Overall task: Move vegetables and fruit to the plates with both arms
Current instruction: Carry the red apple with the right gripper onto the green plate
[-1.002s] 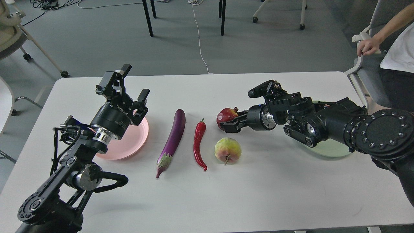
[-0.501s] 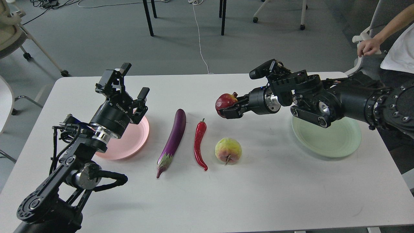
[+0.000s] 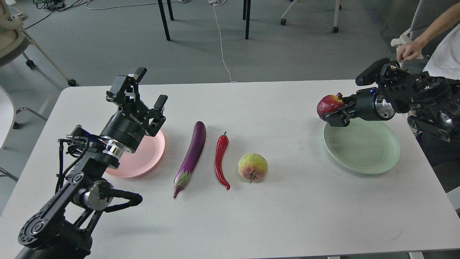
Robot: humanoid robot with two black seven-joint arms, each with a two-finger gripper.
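My right gripper [image 3: 332,112] is shut on the dark red pomegranate [image 3: 329,104] and holds it in the air over the left rim of the mint green plate [image 3: 363,151]. My left gripper [image 3: 147,91] is open and empty above the far edge of the salmon pink plate [image 3: 145,160]. The purple eggplant [image 3: 192,153], the red chili pepper [image 3: 221,158] and the yellow-green, pink-blushed fruit [image 3: 253,167] lie side by side on the white table [image 3: 251,216] between the plates.
A person's hand [image 3: 409,52] rests on a chair at the table's far right corner. Chair and table legs stand on the grey floor behind the table. The table's near edge is bare white surface.
My right gripper lifted the pomegranate off the table centre and carried it right, to the mint green plate's left rim. My left arm barely moved.
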